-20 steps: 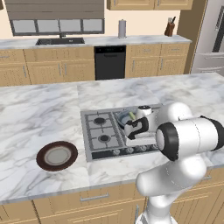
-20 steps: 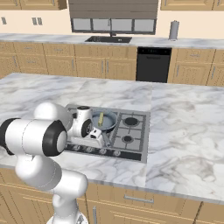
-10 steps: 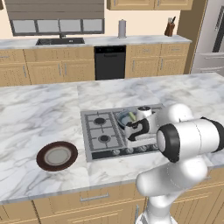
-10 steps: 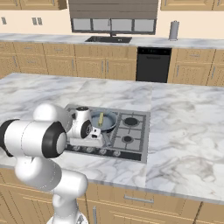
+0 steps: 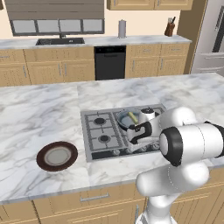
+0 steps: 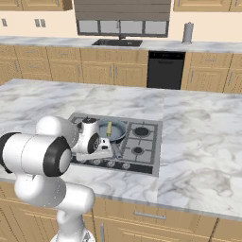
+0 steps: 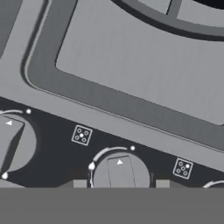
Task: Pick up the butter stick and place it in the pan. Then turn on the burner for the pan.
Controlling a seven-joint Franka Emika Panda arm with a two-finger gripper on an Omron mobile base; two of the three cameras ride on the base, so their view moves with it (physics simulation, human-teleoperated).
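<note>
knob [image 7: 120, 171] sits dead centre in my hand view, right between the fingertips [image 7: 79, 183], its marker pointing up toward the burner grate. my gripper [image 5: 136, 145] hangs low over the stove's [image 5: 98, 138] front edge; i see the tips spread either side of that knob, not touching it. beyond, the pan [image 6: 112, 131] sits on the burner with the butter stick [image 6: 109, 128] inside, long axis running front to back. plate [image 5: 57, 156] rests well off on the counter [image 5: 52, 113].
</note>
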